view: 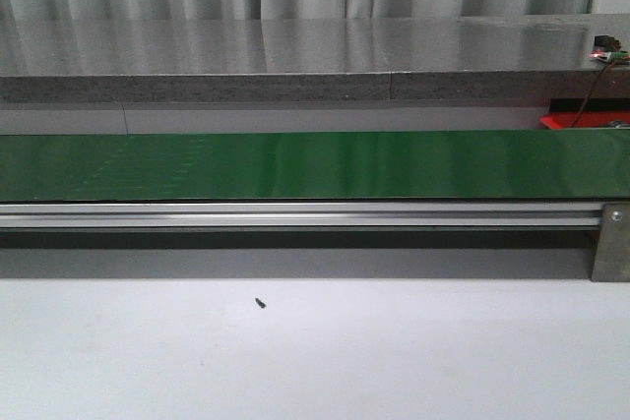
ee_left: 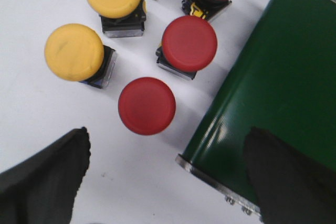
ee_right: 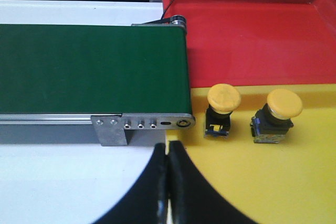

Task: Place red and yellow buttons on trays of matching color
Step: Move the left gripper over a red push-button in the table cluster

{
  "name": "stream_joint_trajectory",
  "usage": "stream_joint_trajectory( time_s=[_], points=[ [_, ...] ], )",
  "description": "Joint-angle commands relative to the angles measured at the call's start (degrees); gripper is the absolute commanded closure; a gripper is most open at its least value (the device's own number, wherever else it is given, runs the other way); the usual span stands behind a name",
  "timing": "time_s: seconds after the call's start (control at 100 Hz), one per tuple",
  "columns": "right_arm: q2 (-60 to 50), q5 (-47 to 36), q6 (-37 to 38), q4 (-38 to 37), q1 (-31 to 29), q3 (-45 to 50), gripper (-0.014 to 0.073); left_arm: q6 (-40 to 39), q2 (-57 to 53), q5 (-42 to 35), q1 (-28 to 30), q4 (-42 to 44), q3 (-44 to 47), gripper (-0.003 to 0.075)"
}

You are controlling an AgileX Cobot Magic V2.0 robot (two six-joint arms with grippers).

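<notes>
The green belt [view: 315,164] runs bare from end to end, with open white table [view: 315,351] before it. At the left end, red and yellow buttons crowd close together; the nearest red button [ee_left: 146,105] stands alone with clear table around it, the belt's end just beside. At the right end, two yellow buttons [ee_right: 223,98] [ee_right: 284,103] occupy the yellow tray [ee_right: 273,182] near the red tray [ee_right: 257,35], which lies open.

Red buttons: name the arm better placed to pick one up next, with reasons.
Left. Its open gripper hovers right by the nearest red button, among the unsorted buttons. The right gripper is shut over the yellow tray, with no red button in view.
</notes>
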Motion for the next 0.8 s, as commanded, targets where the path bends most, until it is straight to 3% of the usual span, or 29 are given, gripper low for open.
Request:
stream_joint_trajectory(
  time_s=[0.0,0.35,0.6,0.79],
  points=[
    [0.1,-4.0,0.0,-0.5,-0.4,-1.4,0.0660,-1.4,0.5,-0.7,0.6,0.2,-3.5,0.0156],
    [0.1,-4.0,0.0,-0.5,-0.4,-1.4,0.0660,-1.5,7.1,1.9,3.3,0.2,-6.6,0.0156],
    [0.1,-4.0,0.0,-0.5,-0.4,-1.4,0.0660,-1.5,7.6,-0.8,3.4,-0.3,-6.6,0.0160],
    [0.1,-4.0,0.0,-0.5,-0.4,-1.4,0.0660,-1.5,9.5,-0.9,3.4,-0.8,-6.6,0.0290]
  ],
)
